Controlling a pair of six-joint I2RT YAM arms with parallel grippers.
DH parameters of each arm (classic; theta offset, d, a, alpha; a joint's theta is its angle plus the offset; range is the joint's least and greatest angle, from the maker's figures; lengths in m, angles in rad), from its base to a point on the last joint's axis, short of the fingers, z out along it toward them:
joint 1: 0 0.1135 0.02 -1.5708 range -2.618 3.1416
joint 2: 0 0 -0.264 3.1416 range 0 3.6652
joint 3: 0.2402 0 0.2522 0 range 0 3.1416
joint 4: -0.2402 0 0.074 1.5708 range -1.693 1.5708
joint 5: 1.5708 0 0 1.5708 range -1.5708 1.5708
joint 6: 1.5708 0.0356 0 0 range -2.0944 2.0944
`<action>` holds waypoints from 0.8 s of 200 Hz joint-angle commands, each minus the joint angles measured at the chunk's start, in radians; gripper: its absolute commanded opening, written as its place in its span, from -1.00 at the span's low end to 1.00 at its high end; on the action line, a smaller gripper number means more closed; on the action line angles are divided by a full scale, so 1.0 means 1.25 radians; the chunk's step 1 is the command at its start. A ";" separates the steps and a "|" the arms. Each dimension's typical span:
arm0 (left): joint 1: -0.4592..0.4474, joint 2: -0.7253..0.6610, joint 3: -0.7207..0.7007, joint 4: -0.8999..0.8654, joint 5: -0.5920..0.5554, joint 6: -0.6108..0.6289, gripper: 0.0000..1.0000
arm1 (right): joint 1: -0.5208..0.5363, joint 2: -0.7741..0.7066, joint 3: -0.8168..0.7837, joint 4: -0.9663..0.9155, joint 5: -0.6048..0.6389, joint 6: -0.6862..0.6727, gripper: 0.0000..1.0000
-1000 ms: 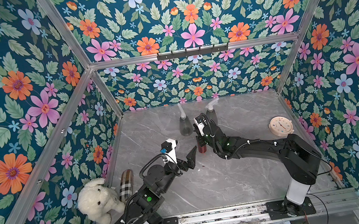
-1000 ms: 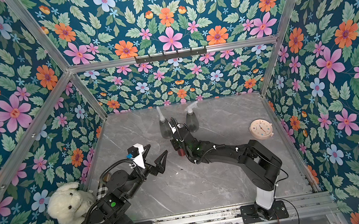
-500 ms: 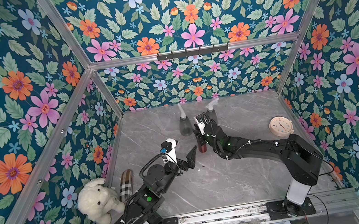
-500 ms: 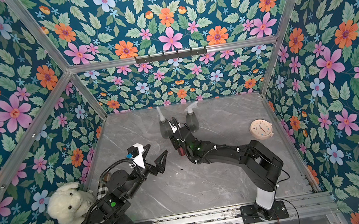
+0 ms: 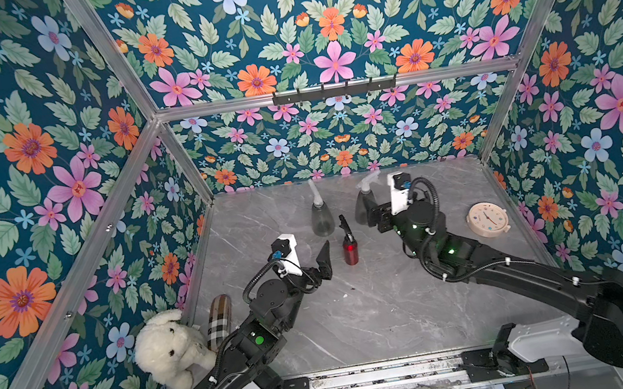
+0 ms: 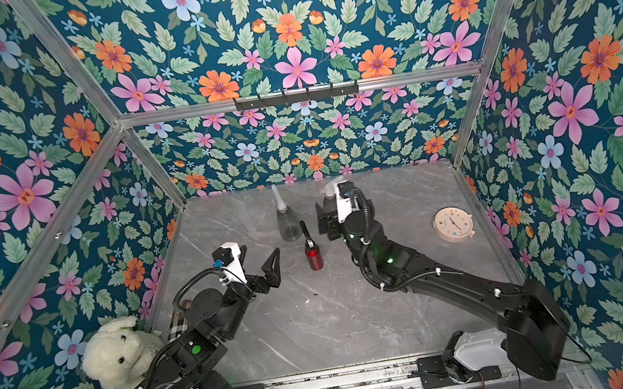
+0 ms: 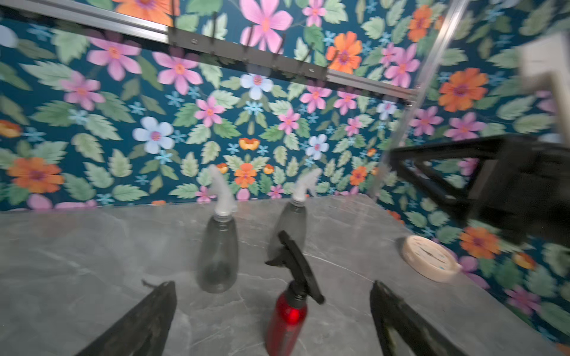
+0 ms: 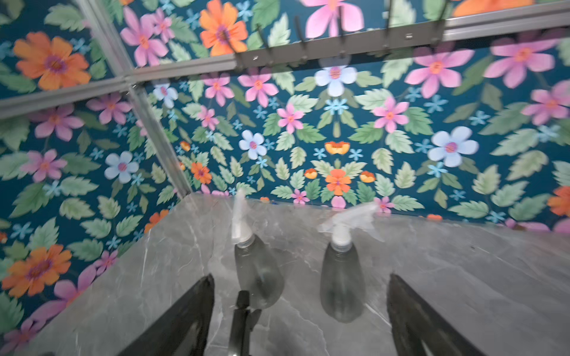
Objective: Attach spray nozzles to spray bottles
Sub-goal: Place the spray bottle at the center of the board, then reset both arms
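Nearest the front rail, in the left corner, a white plush dog [image 5: 169,348] sat against the wall. A plaid case [image 5: 219,316] stood just beside it. Both were tucked at the table's edge behind the left arm.

A broad stretch of bare grey marble table [image 5: 362,321] lay between the two arms, open room on the near half.

The left gripper [image 5: 322,263] hung over the table with its jaws spread wide and nothing between them. It pointed at the red bottle [image 5: 350,250], near it but apart. That bottle stood upright about mid-table, the black nozzle [image 5: 344,226] seated on its neck. How tight it sat could not be told.

To the right, well apart by the side wall, lay a round cream clock [image 5: 487,219], its dial marks too small to read.

Farther back, the right gripper [image 5: 377,217] also had its jaws wide apart and gripped nothing. It sat just beside the black nozzle and in front of the right grey bottle [image 8: 342,286], partly hiding it in both top views.

The left grey bottle [image 5: 321,223] stood upright beside that one, both near the back edge. The left whitish nozzle [image 5: 314,193] and right whitish nozzle [image 8: 348,222] sat on their necks.

Behind them rose the floral wall, with a dark hook rail [image 5: 334,89] high on it.
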 commanded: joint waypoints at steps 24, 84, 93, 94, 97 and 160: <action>0.210 0.106 0.026 -0.018 -0.157 -0.067 0.99 | -0.039 -0.103 -0.044 -0.166 0.074 0.141 0.99; 0.447 0.399 -0.004 0.135 -0.233 -0.023 0.99 | -0.107 -0.151 -0.079 -0.233 -0.002 0.184 0.99; 0.470 0.439 -0.015 0.160 -0.238 -0.020 0.99 | -0.119 -0.158 -0.086 -0.230 -0.006 0.189 0.99; 0.472 0.443 -0.017 0.165 -0.237 -0.017 0.99 | -0.120 -0.159 -0.087 -0.230 -0.005 0.189 0.99; 0.476 0.454 -0.024 0.182 -0.236 -0.008 0.99 | -0.123 -0.161 -0.089 -0.229 -0.005 0.189 0.99; 0.539 0.628 -0.109 0.538 -0.152 0.081 0.99 | -0.159 -0.191 -0.111 -0.214 0.025 0.159 0.99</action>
